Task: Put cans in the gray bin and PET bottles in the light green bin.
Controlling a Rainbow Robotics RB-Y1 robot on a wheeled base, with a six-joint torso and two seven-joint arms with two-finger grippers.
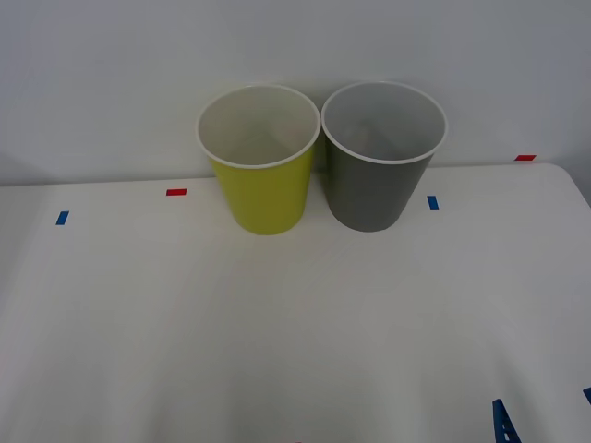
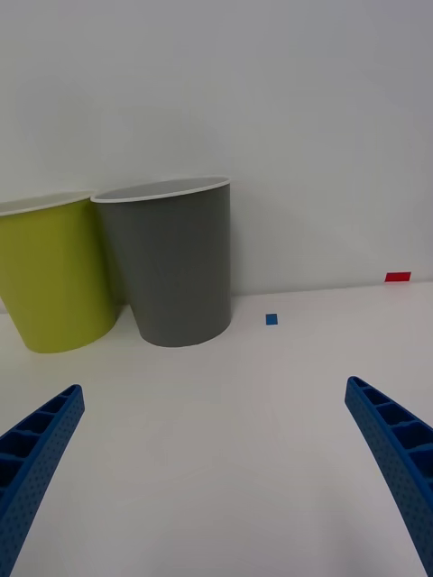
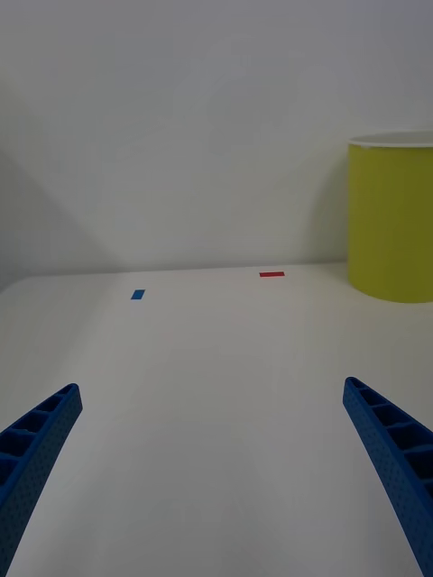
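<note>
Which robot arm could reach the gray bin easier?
Probably the right. The gray bin stands to the robot's right of the light green bin, and the open right gripper faces it. The left gripper faces the green bin's side.

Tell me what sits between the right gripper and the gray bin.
Nothing: in the right wrist view, bare white table runs from the open right gripper to the gray bin. A blue tape mark lies off to the side.

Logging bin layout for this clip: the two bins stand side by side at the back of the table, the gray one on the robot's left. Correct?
Not quite. In the front view the gray bin stands on the robot's right; the green bin is on its left. They do stand side by side at the back of the table.
</note>
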